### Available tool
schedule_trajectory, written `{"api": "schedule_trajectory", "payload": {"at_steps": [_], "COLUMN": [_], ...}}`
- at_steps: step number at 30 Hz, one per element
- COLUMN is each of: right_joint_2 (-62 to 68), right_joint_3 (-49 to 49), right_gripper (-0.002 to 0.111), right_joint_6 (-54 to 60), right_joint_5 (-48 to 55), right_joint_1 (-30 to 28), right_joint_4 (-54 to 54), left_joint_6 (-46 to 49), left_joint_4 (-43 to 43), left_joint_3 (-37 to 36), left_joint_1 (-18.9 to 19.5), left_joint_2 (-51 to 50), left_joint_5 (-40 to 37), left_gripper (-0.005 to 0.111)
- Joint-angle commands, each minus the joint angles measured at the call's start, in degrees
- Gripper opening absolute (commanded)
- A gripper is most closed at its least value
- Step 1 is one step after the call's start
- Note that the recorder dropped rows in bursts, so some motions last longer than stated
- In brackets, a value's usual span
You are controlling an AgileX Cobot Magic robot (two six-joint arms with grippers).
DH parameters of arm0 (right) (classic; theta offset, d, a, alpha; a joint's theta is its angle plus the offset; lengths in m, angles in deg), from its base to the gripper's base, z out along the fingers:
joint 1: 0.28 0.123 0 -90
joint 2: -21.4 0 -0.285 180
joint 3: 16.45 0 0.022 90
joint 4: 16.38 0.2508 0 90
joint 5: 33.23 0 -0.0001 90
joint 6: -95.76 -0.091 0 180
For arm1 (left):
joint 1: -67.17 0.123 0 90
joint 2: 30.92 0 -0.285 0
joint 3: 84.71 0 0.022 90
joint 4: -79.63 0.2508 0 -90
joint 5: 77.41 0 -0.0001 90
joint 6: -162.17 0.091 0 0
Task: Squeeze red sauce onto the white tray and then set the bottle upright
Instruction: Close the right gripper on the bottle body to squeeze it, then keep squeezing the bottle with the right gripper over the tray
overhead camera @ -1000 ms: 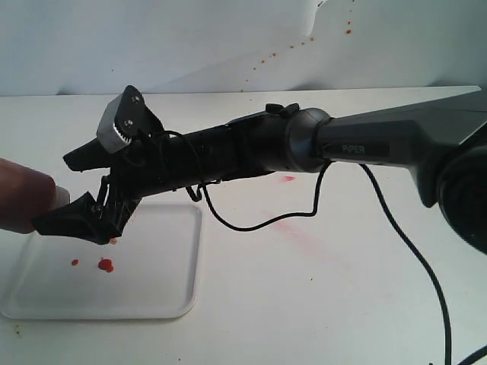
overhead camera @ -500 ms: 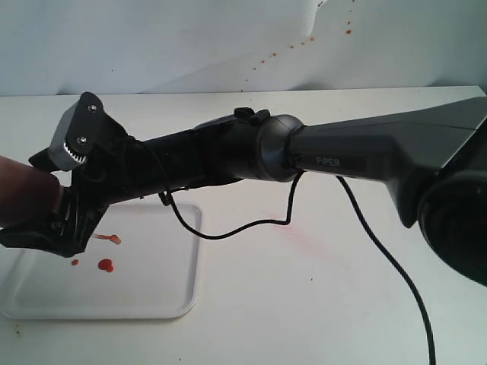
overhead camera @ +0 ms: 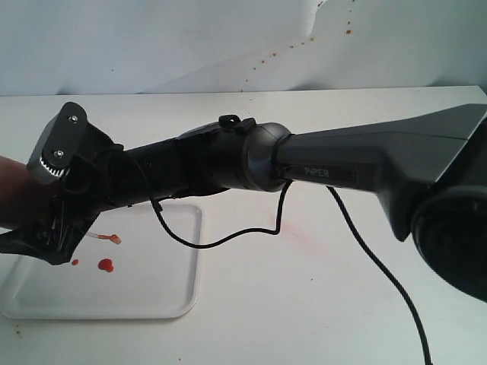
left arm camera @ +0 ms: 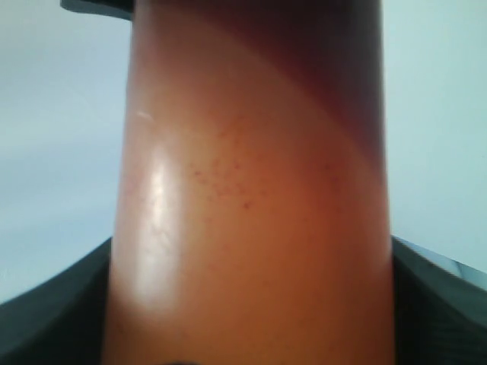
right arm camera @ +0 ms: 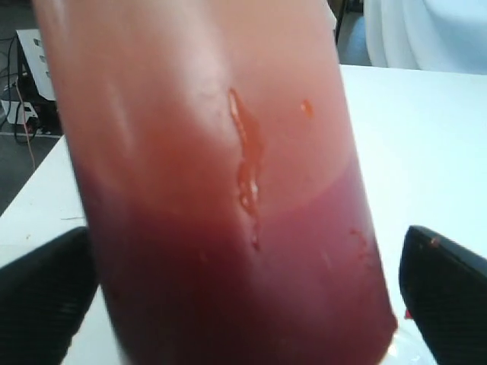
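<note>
The bottle (overhead camera: 15, 190) shows at the far left edge of the exterior view, orange-tinted with dark red sauce inside, above the white tray (overhead camera: 152, 296). My right gripper (overhead camera: 27, 209) has reached across and stands open around the bottle (right arm camera: 228, 190), with a wide gap between its black fingers (right arm camera: 449, 289). The left gripper (left arm camera: 251, 304) is shut on the bottle (left arm camera: 251, 190), its jaws pressed to both sides. A thin streak of orange-red sauce lies on the tray. A round blob of red sauce (overhead camera: 106, 265) and a tiny drop (overhead camera: 74, 262) lie on the tray.
A faint pink smear (overhead camera: 304, 237) marks the white table right of the tray. The right arm's black cable (overhead camera: 228, 237) hangs low over the tray's right rim. Small red splashes (overhead camera: 266, 57) dot the back wall.
My right arm has swung left and its open gripper now straddles the bottle. The bottle itself has stayed at the left edge, and the sauce on the tray is unchanged.
</note>
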Motion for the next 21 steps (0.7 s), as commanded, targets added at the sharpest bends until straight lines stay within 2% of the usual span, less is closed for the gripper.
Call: {"api": "schedule_trajectory", "payload": {"at_steps": [1, 5, 10, 12, 14, 18, 20, 21], "right_joint_2": [-0.2, -0.2, -0.4, -0.4, -0.4, -0.4, -0.4, -0.4], "right_joint_3": [0.3, 0.3, 0.3, 0.3, 0.3, 0.3, 0.3, 0.3], "right_gripper": [0.09, 0.077, 0.075, 0.069, 0.053, 0.012, 0.0, 0.0], "right_joint_6": [0.6, 0.6, 0.6, 0.6, 0.6, 0.6, 0.6, 0.6], "right_joint_5": [0.0, 0.7, 2.6, 2.7, 1.9, 1.2, 1.1, 0.8], "right_joint_1": [0.0, 0.0, 0.0, 0.0, 0.0, 0.0, 0.0, 0.0], "right_joint_4": [0.3, 0.3, 0.3, 0.3, 0.3, 0.3, 0.3, 0.3], "left_joint_6": [-0.5, -0.5, -0.5, -0.5, -0.5, -0.5, -0.5, -0.5], "left_joint_4": [1.2, 1.2, 1.2, 1.2, 1.2, 1.2, 1.2, 1.2], "left_joint_3": [0.1, 0.1, 0.1, 0.1, 0.1, 0.1, 0.1, 0.1], "left_joint_1": [-0.2, -0.2, -0.2, -0.2, -0.2, -0.2, -0.2, -0.2], "left_joint_2": [0.7, 0.7, 0.7, 0.7, 0.7, 0.7, 0.7, 0.7], "left_joint_5": [0.8, 0.8, 0.9, 0.9, 0.9, 0.9, 0.9, 0.9], "left_gripper": [0.0, 0.0, 0.0, 0.0, 0.0, 0.0, 0.0, 0.0]}}
